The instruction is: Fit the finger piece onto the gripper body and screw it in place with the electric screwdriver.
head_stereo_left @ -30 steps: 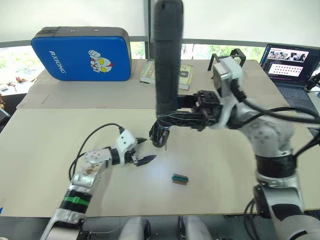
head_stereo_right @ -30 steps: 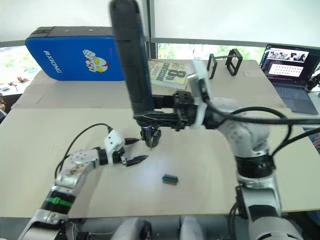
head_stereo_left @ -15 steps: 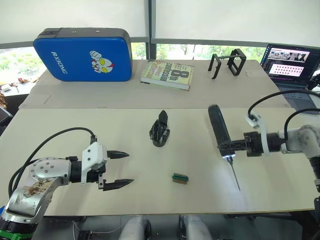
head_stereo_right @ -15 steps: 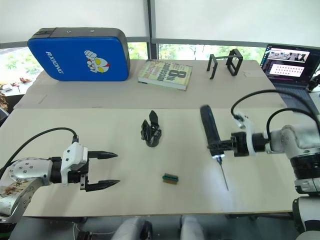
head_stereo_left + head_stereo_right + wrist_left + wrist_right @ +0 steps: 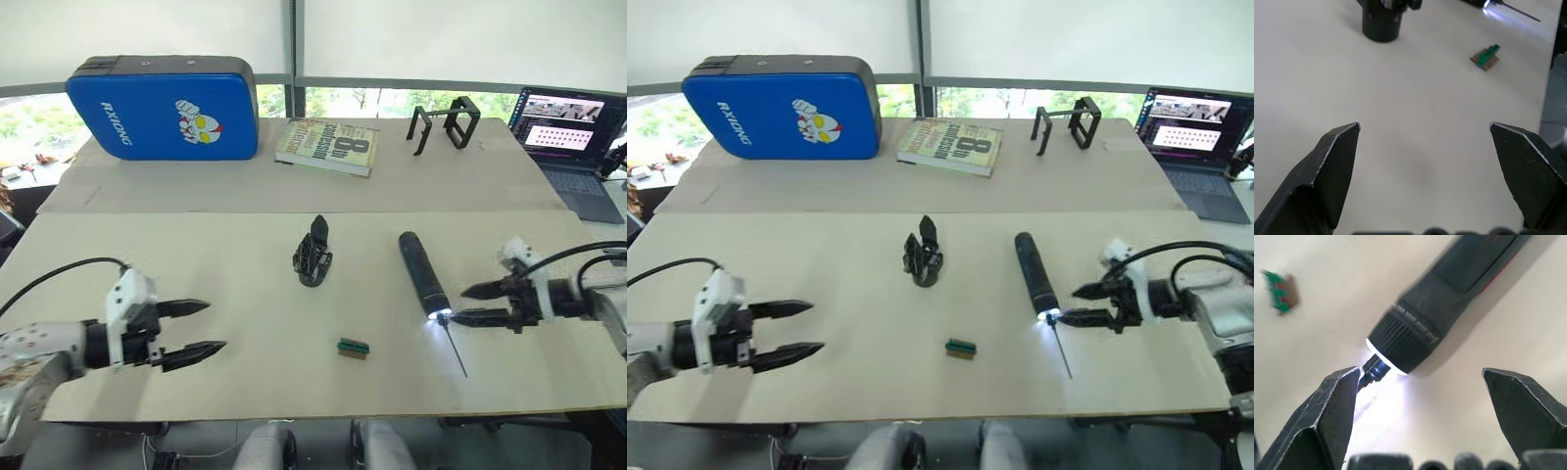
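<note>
The gripper body (image 5: 313, 258) stands upright mid-bench, puck base down and one black finger pointing up; take it as the landmark for everything else.

Well to the robot's left of it, and nearer the robot, the left claw (image 5: 191, 328) hovers over bare bench (image 5: 245, 304) with its two tips spread wide and nothing between them. Its wrist view looks along those tips toward the gripper body's base (image 5: 1381, 24), so the body lies ahead of that claw, well apart.

Just nearer the robot than the gripper body, slightly to the right, lies a small green-and-brown part (image 5: 353, 348). I cannot pick out a loose finger piece on the bench; whether it is already fitted on the body I cannot tell.

Right of the gripper body the electric screwdriver (image 5: 422, 274) lies flat, its long axis running from far to near, with the lit tip and thin bit (image 5: 456, 354) toward the robot and slanting a little rightward.

Further right, the right claw (image 5: 470, 304) sits just beside the lit end, tips parted and empty, pointing back toward the gripper body. The screwdriver's collar (image 5: 1403, 340) lies just ahead of the gap between the tips, its barrel running obliquely away. The right arm is plainly the nearer one to the tool; by my judgement a regrasp would mean reaching further up the barrel.
</note>
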`<state>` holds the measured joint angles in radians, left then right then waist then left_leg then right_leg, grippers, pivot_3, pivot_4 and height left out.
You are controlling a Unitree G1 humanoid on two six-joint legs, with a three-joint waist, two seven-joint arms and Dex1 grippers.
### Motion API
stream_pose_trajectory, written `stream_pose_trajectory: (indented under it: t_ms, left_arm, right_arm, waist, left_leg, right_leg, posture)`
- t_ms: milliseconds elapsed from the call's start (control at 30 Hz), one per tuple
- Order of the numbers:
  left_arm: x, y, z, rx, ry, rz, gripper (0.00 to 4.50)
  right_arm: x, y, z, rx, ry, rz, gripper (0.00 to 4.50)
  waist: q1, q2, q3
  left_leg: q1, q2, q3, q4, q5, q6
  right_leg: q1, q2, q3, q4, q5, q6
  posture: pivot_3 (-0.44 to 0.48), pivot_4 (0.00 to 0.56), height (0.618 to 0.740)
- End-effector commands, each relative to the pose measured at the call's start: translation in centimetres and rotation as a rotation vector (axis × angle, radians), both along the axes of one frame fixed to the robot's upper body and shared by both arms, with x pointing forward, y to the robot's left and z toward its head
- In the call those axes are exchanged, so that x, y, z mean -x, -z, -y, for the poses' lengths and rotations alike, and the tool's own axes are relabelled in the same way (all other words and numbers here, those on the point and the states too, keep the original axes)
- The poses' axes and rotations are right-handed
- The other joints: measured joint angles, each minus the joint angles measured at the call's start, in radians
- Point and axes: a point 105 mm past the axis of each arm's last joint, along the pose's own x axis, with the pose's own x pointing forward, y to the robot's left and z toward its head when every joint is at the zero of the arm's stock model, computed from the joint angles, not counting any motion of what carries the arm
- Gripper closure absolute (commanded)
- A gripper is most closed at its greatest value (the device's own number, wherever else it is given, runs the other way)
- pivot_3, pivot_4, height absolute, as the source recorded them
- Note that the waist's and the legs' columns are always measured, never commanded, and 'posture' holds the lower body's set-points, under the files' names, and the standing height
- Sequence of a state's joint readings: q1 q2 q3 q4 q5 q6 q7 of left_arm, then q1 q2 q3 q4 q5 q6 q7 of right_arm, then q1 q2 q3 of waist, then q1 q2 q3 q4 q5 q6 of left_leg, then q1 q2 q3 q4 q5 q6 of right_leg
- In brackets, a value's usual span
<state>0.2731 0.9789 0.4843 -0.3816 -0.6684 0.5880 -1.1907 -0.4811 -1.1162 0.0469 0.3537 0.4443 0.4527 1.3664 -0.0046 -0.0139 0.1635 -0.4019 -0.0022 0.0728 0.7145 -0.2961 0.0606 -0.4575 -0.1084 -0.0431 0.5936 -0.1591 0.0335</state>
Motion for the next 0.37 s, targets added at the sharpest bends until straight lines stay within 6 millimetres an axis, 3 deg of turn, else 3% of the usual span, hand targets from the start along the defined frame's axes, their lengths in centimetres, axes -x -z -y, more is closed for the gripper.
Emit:
stream_pose_trajectory:
  t_ms: [33, 167, 367]
  left_arm:
    - [1.0, -1.1, -2.5, -0.088, -0.031, 0.035, 0.00]
    - [0.7, -2.2, -5.7, -0.132, -0.148, 0.087, 0.00]
    - [-0.3, -1.9, -4.4, -0.121, -0.101, 0.120, 0.00]
  right_arm:
    - [-0.1, -4.2, 3.2, 0.004, 0.060, 0.135, 0.02]
    - [1.6, -5.0, 6.3, 0.059, 0.065, 0.149, 0.02]
    - [1.4, -3.6, 5.8, 0.061, 0.031, 0.154, 0.02]
  waist:
    - [-0.003, 0.001, 0.000]
    - [0.006, 0.000, 0.001]
    - [0.005, 0.000, 0.001]
  left_leg:
    - [0.001, 0.000, 0.001, 0.000, 0.000, 0.000]
    - [0.004, 0.002, 0.001, -0.001, 0.001, -0.001]
    - [0.005, 0.002, 0.004, -0.001, 0.001, -0.002]
  right_leg:
    - [0.001, 0.000, 0.000, 0.000, 0.000, 0.000]
    - [0.002, 0.001, 0.000, 0.001, -0.009, -0.002]
    - [0.002, 0.000, 0.003, 0.002, -0.007, -0.004]
  posture:
    - [0.000, 0.150, 0.740]
    - [0.000, 0.150, 0.740]
    - [0.000, 0.150, 0.740]
